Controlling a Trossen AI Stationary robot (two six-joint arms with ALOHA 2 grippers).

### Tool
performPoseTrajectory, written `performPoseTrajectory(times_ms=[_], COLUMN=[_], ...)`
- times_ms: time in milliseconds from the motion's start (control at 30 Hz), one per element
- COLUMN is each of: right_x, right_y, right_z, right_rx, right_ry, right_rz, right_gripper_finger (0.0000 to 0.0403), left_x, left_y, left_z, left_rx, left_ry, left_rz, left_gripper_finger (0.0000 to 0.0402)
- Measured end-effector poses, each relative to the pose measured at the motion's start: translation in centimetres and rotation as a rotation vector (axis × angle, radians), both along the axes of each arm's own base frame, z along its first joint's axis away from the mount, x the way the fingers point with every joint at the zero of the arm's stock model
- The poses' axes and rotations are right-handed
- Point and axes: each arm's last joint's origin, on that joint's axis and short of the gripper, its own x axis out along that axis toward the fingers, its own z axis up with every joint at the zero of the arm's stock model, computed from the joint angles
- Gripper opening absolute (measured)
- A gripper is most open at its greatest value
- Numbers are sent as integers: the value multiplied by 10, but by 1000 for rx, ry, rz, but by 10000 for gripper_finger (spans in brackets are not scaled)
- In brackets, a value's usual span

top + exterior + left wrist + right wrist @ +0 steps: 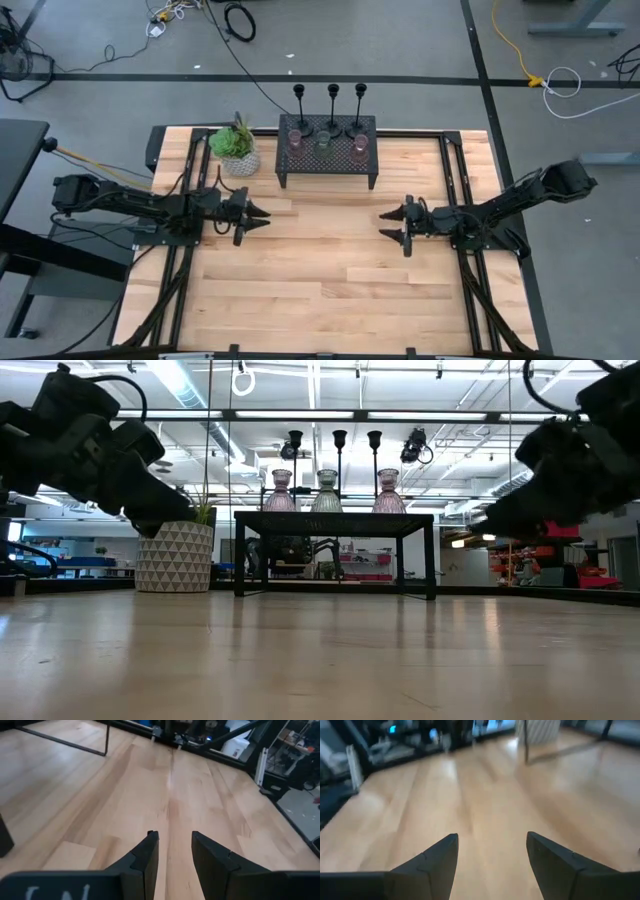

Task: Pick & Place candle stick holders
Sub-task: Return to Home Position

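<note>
Left arm: lay low over the left side of the worktop, pointing toward the middle.
Left hand: empty, its two fingers parted by a narrow gap. It hung above bare wood, near the plant and in front of the rack's left end.
Plant: green, in a white patterned pot, just beside the rack's left end.
Rack: black mesh, at the far middle of the worktop, carrying all six candle stick holders.
Black stems: three, upright in a row along the rack's far edge.
Glass cups: three in a row just in front of the stems, pinkish at the left, olive in the middle, pinkish at the right.
Right hand: empty, fingers about half open. It hung above bare wood in front of the rack's right end, facing the left hand and well apart from it.
Right arm: reached in low from the worktop's right edge.
</note>
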Motion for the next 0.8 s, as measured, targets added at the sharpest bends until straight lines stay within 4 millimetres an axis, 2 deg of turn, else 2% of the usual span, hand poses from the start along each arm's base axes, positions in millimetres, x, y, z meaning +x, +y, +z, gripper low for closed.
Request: performPoseTrajectory(times_ms=[233, 600, 800], right_x=[-2, -2, -7], right_y=[6, 7, 5], right_z=[-5, -5, 12], right_rx=[171, 190, 203], right_ry=[63, 69, -44], right_rz=[158, 201, 213], right_gripper_finger=[236, 236, 236], left_x=[0, -1, -8], left_y=[0, 0, -2], left_z=[1, 3, 21], left_rx=[9, 10, 20], left_ry=[-8, -25, -168], left_rz=[-3, -5, -11], left_gripper_finger=[119, 119, 119])
